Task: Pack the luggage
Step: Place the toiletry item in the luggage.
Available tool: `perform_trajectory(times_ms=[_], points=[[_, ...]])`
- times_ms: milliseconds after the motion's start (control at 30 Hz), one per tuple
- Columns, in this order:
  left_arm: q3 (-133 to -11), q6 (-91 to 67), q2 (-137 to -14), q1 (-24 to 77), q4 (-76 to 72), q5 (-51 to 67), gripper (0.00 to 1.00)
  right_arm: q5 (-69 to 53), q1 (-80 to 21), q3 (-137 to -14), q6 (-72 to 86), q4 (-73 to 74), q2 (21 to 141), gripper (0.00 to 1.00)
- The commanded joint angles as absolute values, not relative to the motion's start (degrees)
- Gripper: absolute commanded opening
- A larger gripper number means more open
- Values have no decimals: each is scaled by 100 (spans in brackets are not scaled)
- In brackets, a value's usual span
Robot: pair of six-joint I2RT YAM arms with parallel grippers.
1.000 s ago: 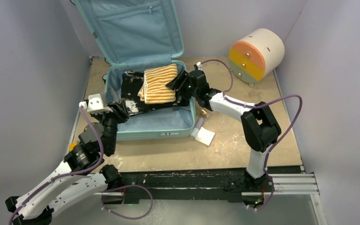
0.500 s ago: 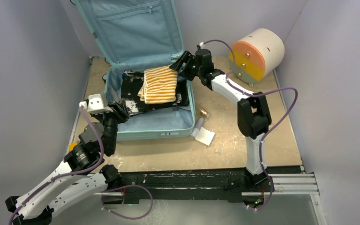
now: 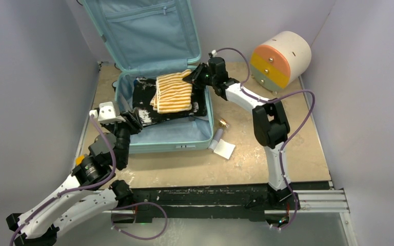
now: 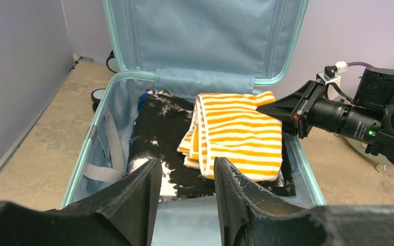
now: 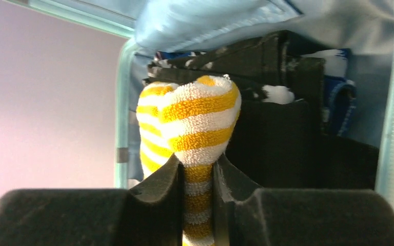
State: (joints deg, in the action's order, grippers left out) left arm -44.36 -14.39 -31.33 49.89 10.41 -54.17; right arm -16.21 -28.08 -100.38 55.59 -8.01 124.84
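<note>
The pale teal luggage (image 3: 133, 36) lies open at the back of the table, lid upright. Inside lies a black-and-white garment (image 3: 142, 102) with a folded orange-and-white striped towel (image 3: 173, 93) on top. My right gripper (image 3: 191, 75) is at the towel's far right corner, shut on the towel (image 5: 197, 123), which bulges out between the fingers (image 5: 161, 182). My left gripper (image 4: 186, 177) hovers open over the luggage's near edge (image 4: 308, 169), nothing between its fingers, towel (image 4: 236, 133) ahead of it.
A round cream drawer unit (image 3: 281, 59) with orange, yellow and green fronts stands back right. A small white pouch with a tube (image 3: 222, 147) and a small brass item (image 3: 222, 123) lie on the table right of the luggage. Grey walls close in on both sides.
The right gripper moved from the luggage's right side to the towel's far corner and closed on it. The left arm stayed put.
</note>
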Motion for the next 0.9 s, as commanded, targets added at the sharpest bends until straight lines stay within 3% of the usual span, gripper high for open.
perform_trajectory(times_ms=[0,133,367,467,600,700,867], points=[[-4500,-1451,-3163,4966,943,-5393,44,-1747,-2957,-9913,6162,-1724,11969,15],[-4496,-1448,-3166,4966,930,-5390,44,-1505,-3083,-10034,6636,-1908,11914,6],[-4485,-1450,-3134,4966,940,-5411,44,-992,-3173,-10645,6841,-983,12339,8],[-4499,-1442,-3113,4966,940,-5410,44,-1073,-3173,-10648,6771,-771,12463,23],[-4499,-1441,-3103,4966,932,-5393,44,-1187,-3173,-10548,6419,-464,12359,51],[-4507,-1441,-3103,4968,938,-5366,44,-1063,-3158,-10441,6042,-138,12118,59],[-4509,-1476,-3062,4968,958,-5353,44,-365,-3100,-10143,5288,345,11370,63]])
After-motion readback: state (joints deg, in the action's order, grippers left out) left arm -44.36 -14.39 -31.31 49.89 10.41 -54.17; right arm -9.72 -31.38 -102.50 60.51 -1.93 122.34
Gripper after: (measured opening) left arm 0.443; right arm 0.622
